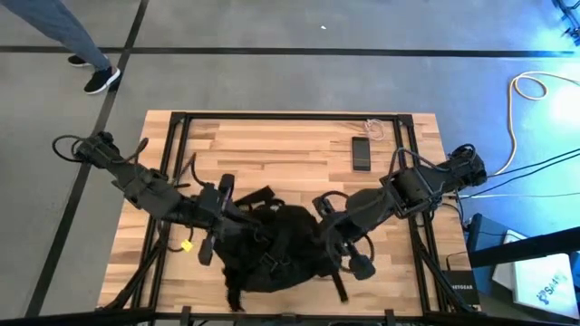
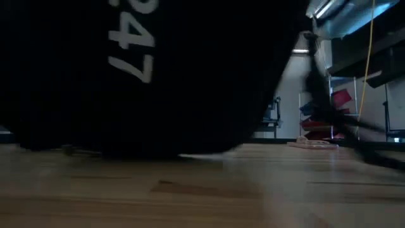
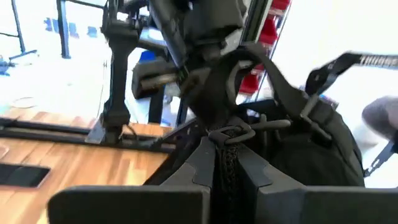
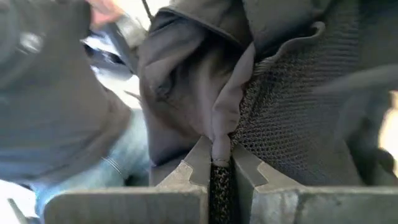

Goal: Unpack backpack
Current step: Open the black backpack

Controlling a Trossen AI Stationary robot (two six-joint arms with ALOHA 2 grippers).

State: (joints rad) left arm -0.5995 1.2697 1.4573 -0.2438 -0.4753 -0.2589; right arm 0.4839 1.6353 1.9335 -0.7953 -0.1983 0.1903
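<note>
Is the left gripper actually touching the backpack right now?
Touching. The left wrist view shows the left gripper shut on a black cord-like part of the backpack, pinched between its fingers.

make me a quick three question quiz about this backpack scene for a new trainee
1. True or false: the left gripper is shut on a cord of the large black soft fabric backpack.
2. What is the right gripper pinching? A) mesh and fabric of the backpack B) a bottle C) nothing
3. What lies on the wooden slat table beyond the backpack, apart from it?

Key: 1 true. 2 A. 3 the small flat black phone.
</note>
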